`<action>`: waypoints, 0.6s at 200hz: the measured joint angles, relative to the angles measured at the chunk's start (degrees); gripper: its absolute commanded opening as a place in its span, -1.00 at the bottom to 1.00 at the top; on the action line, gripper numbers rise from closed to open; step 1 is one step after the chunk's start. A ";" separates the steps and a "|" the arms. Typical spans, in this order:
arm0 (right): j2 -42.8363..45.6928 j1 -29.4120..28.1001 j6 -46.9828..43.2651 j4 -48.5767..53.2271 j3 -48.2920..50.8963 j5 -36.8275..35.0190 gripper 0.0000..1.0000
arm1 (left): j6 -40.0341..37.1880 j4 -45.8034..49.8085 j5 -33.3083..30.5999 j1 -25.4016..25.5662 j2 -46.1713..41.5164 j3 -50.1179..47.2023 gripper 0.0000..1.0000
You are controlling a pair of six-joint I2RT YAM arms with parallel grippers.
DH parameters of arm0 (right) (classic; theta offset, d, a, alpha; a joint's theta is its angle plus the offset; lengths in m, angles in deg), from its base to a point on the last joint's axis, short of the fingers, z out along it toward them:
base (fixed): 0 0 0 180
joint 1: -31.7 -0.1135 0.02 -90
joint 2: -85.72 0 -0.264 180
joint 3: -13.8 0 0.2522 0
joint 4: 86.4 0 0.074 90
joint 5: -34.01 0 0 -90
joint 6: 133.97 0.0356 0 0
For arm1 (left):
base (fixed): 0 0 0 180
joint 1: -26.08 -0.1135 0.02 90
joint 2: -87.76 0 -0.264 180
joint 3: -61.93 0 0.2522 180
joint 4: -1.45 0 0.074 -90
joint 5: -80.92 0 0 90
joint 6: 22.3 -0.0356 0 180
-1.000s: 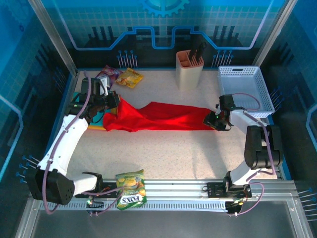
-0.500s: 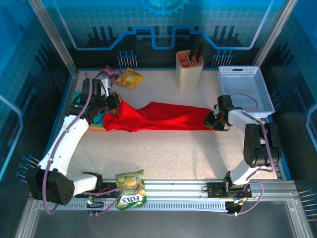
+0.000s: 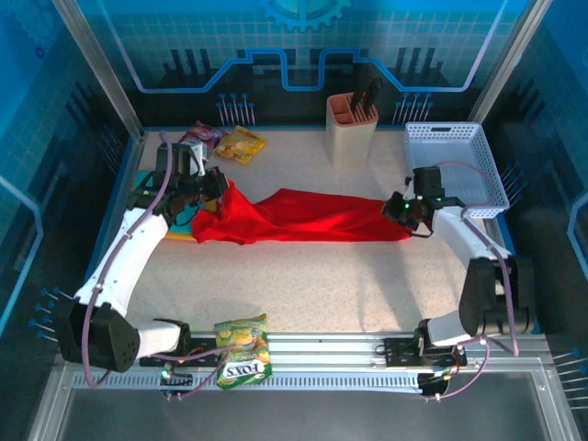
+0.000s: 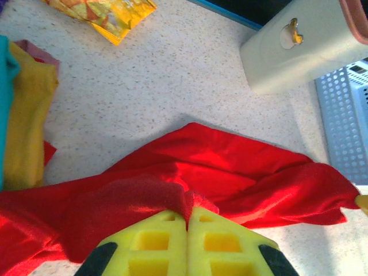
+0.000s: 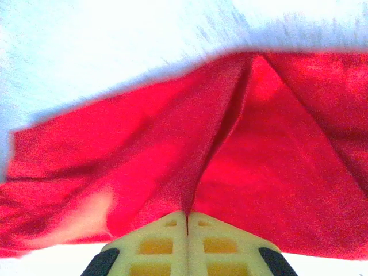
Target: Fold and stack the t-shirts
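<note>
Left gripper, yellow fingers: jaws pressed together, a ridge of red fabric pinched at the tips. Right gripper: likewise closed tight, on a pleat of the same cloth.

Large bright red cloth t-shirt: bunched and rumpled on the pale speckled tabletop, at mid-depth. Its long axis runs straight left to right. The left gripper has the left end, drawn up a little. The right gripper has the right end, near the white slotted plastic basket.

Folded teal t-shirt and folded orange-yellow t-shirt: together at the table's left edge, just beside the red shirt's left end.

Judgement: the cloth sags slack between the two grips. The next move likely needs both arms drawing apart along that left-right axis to spread it before folding. The folded pair lies nearer the left arm.
</note>
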 measured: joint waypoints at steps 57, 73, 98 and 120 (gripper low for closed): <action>4.11 1.79 9.03 -13.40 -9.44 -1.09 -1.00 | -0.28 -2.64 2.84 -0.09 13.73 17.46 -0.98; 1.86 2.49 11.74 -16.92 -13.57 -1.27 -1.00 | -0.87 -3.34 3.78 -0.70 18.97 25.49 -1.00; -2.89 2.86 14.82 -23.34 -20.87 -1.79 -1.00 | -1.31 -4.61 6.38 -2.49 28.20 39.34 -1.00; -5.51 3.19 16.33 -27.80 -25.14 -2.16 -1.00 | -1.36 -4.35 8.37 -3.67 35.67 51.67 -1.00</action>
